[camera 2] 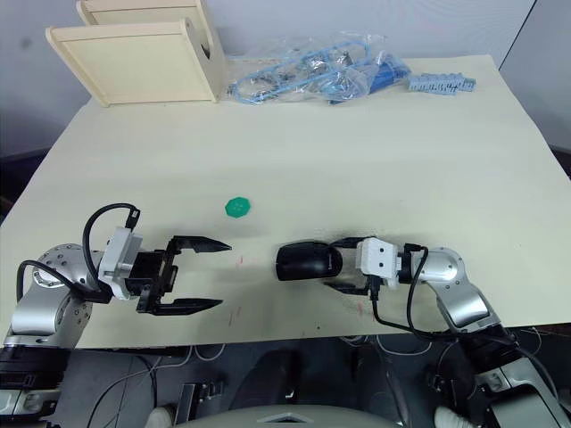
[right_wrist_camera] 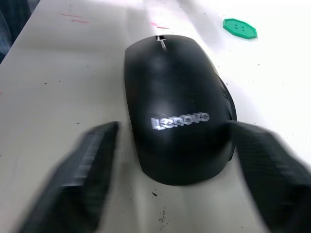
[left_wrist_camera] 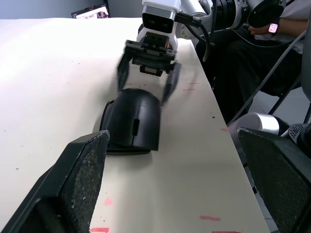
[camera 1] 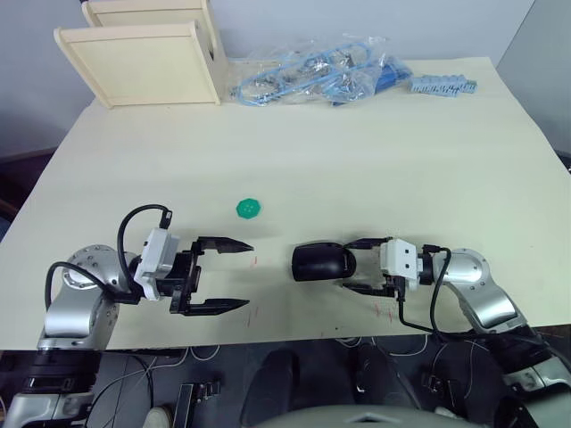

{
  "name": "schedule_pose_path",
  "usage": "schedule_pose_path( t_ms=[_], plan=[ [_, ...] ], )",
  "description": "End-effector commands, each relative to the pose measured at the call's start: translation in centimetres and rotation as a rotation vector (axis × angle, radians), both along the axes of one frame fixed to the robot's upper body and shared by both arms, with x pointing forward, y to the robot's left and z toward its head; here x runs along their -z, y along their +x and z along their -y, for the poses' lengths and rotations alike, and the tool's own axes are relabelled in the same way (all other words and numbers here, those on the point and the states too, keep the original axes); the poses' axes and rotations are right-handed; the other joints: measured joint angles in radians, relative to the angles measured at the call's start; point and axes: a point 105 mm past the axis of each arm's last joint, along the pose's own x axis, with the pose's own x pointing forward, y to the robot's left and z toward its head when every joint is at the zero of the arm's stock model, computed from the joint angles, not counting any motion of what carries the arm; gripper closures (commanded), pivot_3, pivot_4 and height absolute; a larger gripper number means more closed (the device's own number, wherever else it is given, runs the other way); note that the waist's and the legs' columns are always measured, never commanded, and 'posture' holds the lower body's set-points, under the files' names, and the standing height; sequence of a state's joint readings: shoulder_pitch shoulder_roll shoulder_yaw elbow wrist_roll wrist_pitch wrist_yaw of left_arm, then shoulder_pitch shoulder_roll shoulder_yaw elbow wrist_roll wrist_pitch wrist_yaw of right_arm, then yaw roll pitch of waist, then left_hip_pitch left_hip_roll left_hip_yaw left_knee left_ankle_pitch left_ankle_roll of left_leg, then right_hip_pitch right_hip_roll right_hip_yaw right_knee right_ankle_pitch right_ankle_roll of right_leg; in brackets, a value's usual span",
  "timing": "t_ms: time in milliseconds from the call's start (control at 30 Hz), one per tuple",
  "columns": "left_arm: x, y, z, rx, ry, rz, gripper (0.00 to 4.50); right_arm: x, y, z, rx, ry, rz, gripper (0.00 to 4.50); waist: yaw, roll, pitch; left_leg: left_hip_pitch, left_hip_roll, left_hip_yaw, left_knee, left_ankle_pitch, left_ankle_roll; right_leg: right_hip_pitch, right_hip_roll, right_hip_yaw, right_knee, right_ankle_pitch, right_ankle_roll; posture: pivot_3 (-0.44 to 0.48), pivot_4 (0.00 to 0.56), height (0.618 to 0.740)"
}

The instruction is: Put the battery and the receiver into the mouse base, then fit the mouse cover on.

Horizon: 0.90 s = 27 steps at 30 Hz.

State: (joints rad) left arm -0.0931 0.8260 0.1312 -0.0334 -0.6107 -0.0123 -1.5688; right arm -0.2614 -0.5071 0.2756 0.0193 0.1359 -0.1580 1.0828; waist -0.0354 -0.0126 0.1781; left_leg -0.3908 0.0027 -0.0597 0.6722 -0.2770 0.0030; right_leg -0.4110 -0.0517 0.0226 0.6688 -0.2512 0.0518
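Glossy black curved mouse cover (camera 1: pixel 319 262) sits on the mouse base, near the cream counter's (camera 1: pixel 357 160) 6 o'clock edge. Right gripper (camera 1: pixel 355 265) closing, fingers straddling its rear. Left gripper (camera 1: pixel 234 276) spread, empty, at its 9 o'clock. Green octagonal disc (camera 1: pixel 249 209) at 11 o'clock.

Head pair overhead — wrists close, facing.

A pale cream tabletop (camera 1: pixel 357 152) fills the room's middle. At its far left corner stand light wooden panels (camera 1: pixel 143 58) against a grey wall (camera 1: pixel 268 18). Dark floor (camera 1: pixel 18 169) shows left.
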Motion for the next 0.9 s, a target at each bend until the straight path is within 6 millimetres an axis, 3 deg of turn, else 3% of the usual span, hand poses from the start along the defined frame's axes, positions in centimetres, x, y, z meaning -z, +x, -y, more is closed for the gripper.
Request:
schedule_pose_path(
  t_ms=[33,267,467,900],
  plan=[
    [-0.6,-0.6,-0.1,0.036,0.011,0.037,0.00,-1.1,0.0,-0.4,-0.023,0.022,0.045,1.85,0.000,0.000,0.000,0.000,0.000,0.000,0.000,0.000,0.000,0.000,0.000,0.000,0.000,0.000,0.000,0.000,0.150,0.740],
    [-0.7,-0.6,0.1,0.037,0.012,0.039,0.00,-1.3,-0.1,-0.3,-0.026,0.026,0.050,1.85,0.000,0.000,0.000,0.000,0.000,0.000,0.000,0.000,0.000,0.000,0.000,0.000,0.001,0.000,0.000,0.000,0.150,0.740],
    [-1.1,-0.6,0.3,0.029,0.010,0.043,0.00,-3.0,-0.4,-0.2,-0.032,0.030,0.038,1.85,0.000,0.000,0.000,0.000,0.000,0.000,0.001,0.000,0.000,0.000,0.000,0.001,0.002,0.000,0.000,0.000,0.150,0.740],
    [-1.4,0.0,0.1,0.016,0.007,0.047,0.00,-6.2,0.6,-0.6,-0.005,-0.174,-0.068,1.85,0.000,0.000,0.000,0.005,0.000,0.000,0.002,0.000,0.000,0.002,0.001,0.004,0.005,0.000,0.000,0.000,0.150,0.740]
  ],
)
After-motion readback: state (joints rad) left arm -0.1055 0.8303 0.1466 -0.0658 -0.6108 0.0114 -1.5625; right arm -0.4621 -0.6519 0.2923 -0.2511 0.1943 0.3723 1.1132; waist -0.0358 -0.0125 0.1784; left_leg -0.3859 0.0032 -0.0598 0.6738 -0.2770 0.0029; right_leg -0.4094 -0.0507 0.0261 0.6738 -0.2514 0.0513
